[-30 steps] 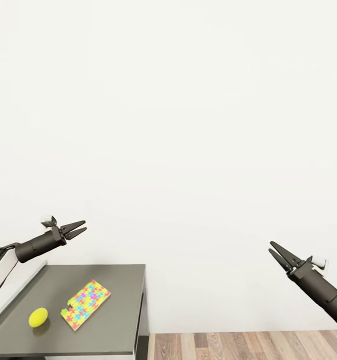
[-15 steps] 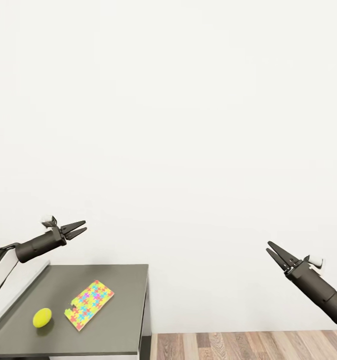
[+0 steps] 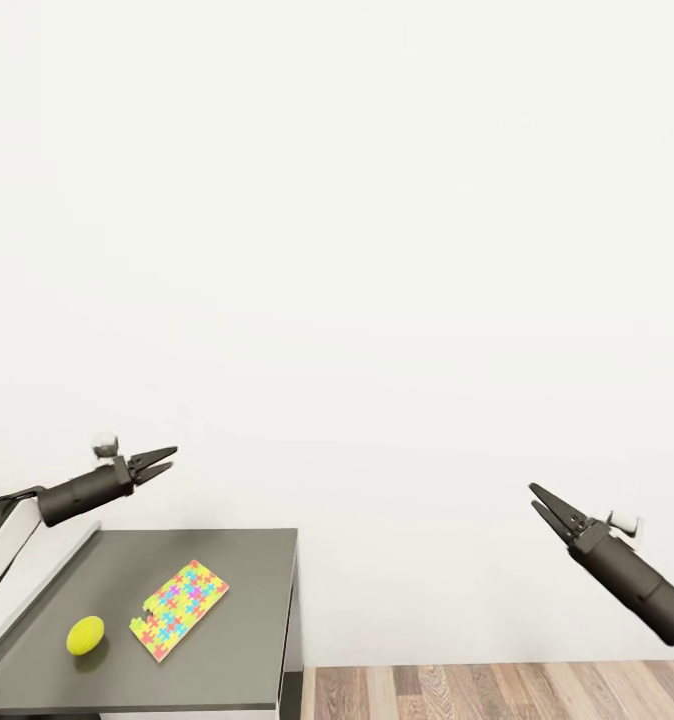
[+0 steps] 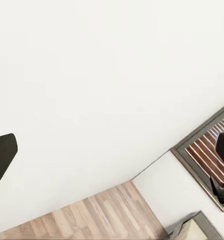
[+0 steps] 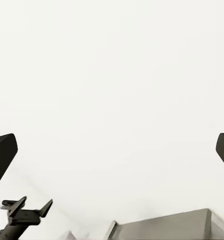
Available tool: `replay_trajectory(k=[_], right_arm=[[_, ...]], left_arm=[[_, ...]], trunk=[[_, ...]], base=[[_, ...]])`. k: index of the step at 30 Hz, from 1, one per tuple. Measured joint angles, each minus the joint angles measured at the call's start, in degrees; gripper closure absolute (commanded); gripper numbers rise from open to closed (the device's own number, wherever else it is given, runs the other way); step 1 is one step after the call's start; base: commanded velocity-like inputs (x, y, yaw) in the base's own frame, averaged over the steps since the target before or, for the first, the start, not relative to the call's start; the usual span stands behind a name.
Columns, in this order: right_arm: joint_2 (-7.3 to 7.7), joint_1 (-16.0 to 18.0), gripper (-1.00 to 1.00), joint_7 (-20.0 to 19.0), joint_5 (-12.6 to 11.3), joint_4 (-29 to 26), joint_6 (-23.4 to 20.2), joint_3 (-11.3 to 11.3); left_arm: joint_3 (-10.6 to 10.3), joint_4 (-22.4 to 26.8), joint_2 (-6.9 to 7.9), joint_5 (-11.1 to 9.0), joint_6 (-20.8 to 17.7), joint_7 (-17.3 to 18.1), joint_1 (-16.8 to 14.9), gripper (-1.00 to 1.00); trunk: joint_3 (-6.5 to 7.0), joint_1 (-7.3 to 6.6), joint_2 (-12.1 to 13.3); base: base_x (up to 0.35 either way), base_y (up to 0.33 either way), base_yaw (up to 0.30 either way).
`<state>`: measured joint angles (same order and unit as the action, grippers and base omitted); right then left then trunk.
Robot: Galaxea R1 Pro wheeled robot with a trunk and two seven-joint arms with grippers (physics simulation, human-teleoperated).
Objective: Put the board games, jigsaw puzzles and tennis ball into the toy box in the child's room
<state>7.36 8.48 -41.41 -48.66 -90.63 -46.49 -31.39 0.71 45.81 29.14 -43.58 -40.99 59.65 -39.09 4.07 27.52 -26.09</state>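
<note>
Both grippers, left (image 3: 163,460) and right (image 3: 540,503), hold spread, empty fingers. The tennis ball (image 3: 85,635) beside one jigsaw puzzle (image 3: 178,609) on the dark desk (image 3: 247,590) may roll if nudged.

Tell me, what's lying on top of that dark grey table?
On the dark grey table lie a yellow-green tennis ball and, apart from it, a flat multicolour jigsaw puzzle. The table's near left corner runs out of the picture, so anything there cannot be seen.
</note>
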Motion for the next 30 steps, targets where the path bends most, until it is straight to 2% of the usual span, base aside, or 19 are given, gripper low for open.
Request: replay_trajectory(k=[1,2,8,11,14,16,17,20,21,22,26,27,29,30], right_arm=[[0.04,0.0,-1.00,0.6,0.0,0.0,0.0,0.5],[0.03,0.0,-1.00,2.5,0.1,0.0,0.1,2.1],[0.05,0.0,-1.00,7.6,0.0,0.1,0.1,3.9],[0.28,0.3,-1.00,12.2,0.0,0.3,0.2,6.9],[0.62,1.1,-1.00,19.3,-0.2,0.6,0.0,10.8],[0.71,2.2,-1.00,23.4,-0.4,1.0,-0.3,12.5],[0.71,3.0,-1.00,25.9,-0.5,1.3,-0.5,13.6],[0.74,4.2,-1.00,30.2,-0.6,2.1,-0.6,16.0],[0.72,4.5,-1.00,31.7,-0.7,2.5,-0.6,17.0],[0.71,4.7,-1.00,32.3,-0.7,2.6,-0.7,17.4],[0.21,5.7,-1.00,34.9,-0.8,3.4,-0.7,19.8],[0.16,6.0,-1.00,35.4,-0.8,3.7,-0.6,20.3],[-0.01,7.4,-1.00,37.2,-0.8,5.3,-0.5,22.9],[-0.04,7.6,-1.00,37.6,-0.8,5.9,-0.4,23.7]], left_arm=[[0.0,0.0,-0.04,0.1,-0.1,-1.2,0.0,-1.00],[0.0,0.0,-0.11,0.2,-0.3,-4.4,-0.1,-1.00],[0.1,0.0,-0.17,0.2,-0.4,-8.3,-0.1,-1.00],[0.0,0.0,-0.25,0.2,-0.5,-11.9,-0.2,-1.00],[0.0,0.0,-0.36,0.2,-0.6,-17.5,-0.2,-1.00],[0.0,0.0,-0.62,0.1,-0.6,-20.5,-0.3,-1.00],[0.0,0.1,-1.01,0.1,-0.6,-22.6,-0.3,-1.00],[-0.1,0.1,-2.29,0.2,-0.6,-27.2,-0.5,-1.00],[-0.3,0.1,-3.06,0.2,-0.6,-29.7,-0.6,-1.00],[-0.4,0.1,-3.47,0.2,-0.6,-31.2,-0.6,-1.00],[-1.0,0.1,-5.90,0.2,-0.7,-41.4,-0.9,-1.00],[-1.0,0.1,-6.15,0.1,-0.7,-42.7,-0.9,-1.00],[-1.2,0.1,-6.68,0.0,-0.6,-46.3,-0.9,-1.00],[-1.2,0.1,-6.75,0.0,-0.6,-46.8,-0.9,-1.00]], trunk=[[0.00,0.00,0.0],[0.00,0.00,0.0],[0.00,0.00,0.0],[0.00,0.00,0.0],[0.00,0.00,0.0],[0.00,0.00,0.0],[0.00,0.00,0.0],[0.00,0.00,0.0],[0.00,0.00,0.0],[0.00,0.00,0.0],[0.00,0.00,0.0],[0.00,0.00,0.0],[0.00,0.00,0.0],[0.00,0.00,0.0]], base=[[0.000,0.000,0.000],[0.000,0.000,0.000],[0.000,0.000,0.000],[0.000,0.000,0.000],[0.000,0.000,0.000],[0.000,0.000,0.000],[0.000,0.000,0.000],[0.000,0.000,0.000],[0.000,0.000,0.000],[0.000,0.000,0.000],[0.000,0.000,0.000],[0.000,0.000,0.000],[0.000,0.000,0.000],[0.000,0.000,0.000]])
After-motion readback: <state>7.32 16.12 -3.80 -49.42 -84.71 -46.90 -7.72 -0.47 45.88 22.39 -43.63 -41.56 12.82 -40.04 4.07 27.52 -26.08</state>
